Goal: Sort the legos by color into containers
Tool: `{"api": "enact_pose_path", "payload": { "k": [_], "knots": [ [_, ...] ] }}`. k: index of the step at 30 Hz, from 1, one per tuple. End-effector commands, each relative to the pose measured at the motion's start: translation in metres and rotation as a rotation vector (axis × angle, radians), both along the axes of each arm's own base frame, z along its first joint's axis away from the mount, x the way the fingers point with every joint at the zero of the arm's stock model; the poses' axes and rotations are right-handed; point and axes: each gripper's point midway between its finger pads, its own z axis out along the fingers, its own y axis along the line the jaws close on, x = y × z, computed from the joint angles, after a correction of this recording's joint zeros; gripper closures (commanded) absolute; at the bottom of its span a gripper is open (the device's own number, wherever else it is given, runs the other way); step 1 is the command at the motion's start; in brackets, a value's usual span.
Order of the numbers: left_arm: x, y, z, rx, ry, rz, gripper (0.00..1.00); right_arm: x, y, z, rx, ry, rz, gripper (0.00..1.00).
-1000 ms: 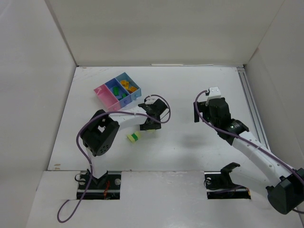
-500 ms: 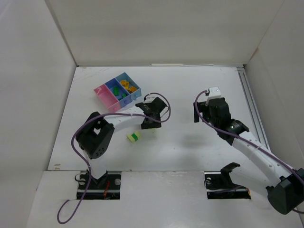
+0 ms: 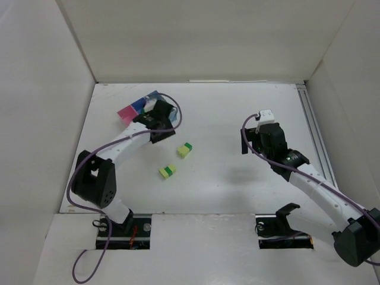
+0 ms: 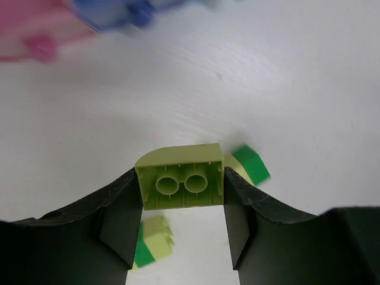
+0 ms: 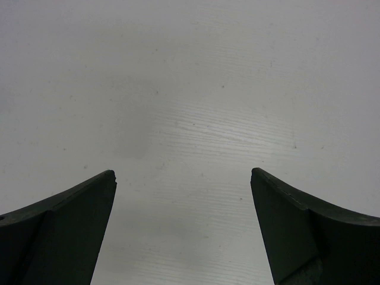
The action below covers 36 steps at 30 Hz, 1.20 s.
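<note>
One lego (image 4: 181,184) between left fingers (image 4: 116,228), arm (image 3: 122,142) outstretched

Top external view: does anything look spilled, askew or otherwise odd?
Nothing spilled or damaged. Two yellow-and-green bricks lie loose on the table, apart from the bins, not yet sorted; the left gripper holds a lime brick.

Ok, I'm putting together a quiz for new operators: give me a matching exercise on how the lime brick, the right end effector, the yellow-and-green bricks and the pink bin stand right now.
1. lime brick
2. right end effector
3. yellow-and-green bricks
4. pink bin

A. open and empty
B. partly hidden by the left arm
C. lying loose on the table
D. clamped in the left end effector

Pairs: 1-D, 2-A, 3-C, 4-B
</note>
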Motion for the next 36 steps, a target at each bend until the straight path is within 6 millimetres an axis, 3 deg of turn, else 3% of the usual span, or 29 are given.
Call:
{"api": "enact_pose_path", "payload": {
  "k": [1,5,8,10,12,21,26,31,36],
  "knots": [
    [0.028,0.075,0.036,0.015,-0.090,0.194,0.65,0.015,0.008,0.019,0.041,-0.059,0.016,0.00],
    [0.051,0.134,0.042,0.004,-0.132,0.350,0.65,0.021,0.010,0.016,0.033,-0.042,0.016,0.00],
    [0.068,0.160,0.049,-0.013,-0.152,0.404,0.65,0.024,0.008,0.017,0.025,-0.043,0.011,0.00],
    [0.077,0.171,0.043,-0.006,-0.136,0.431,0.65,0.025,0.007,0.021,0.024,-0.054,0.003,0.00],
    [0.088,0.180,0.049,0.004,-0.148,0.458,0.65,0.026,0.005,0.022,0.019,-0.056,-0.008,0.00],
    [0.109,0.190,0.036,0.025,-0.120,0.465,0.64,0.030,-0.004,0.018,-0.007,-0.043,-0.039,0.00],
    [0.109,0.190,0.032,0.033,-0.110,0.457,0.61,0.030,-0.007,0.018,0.001,-0.042,-0.053,0.00],
    [0.115,0.194,0.040,0.032,-0.136,0.460,0.55,0.030,-0.011,0.016,-0.003,-0.034,-0.062,0.00],
    [0.118,0.192,0.031,0.030,-0.115,0.454,0.54,0.031,-0.013,0.016,0.005,-0.034,-0.075,0.00]
  ]
}}
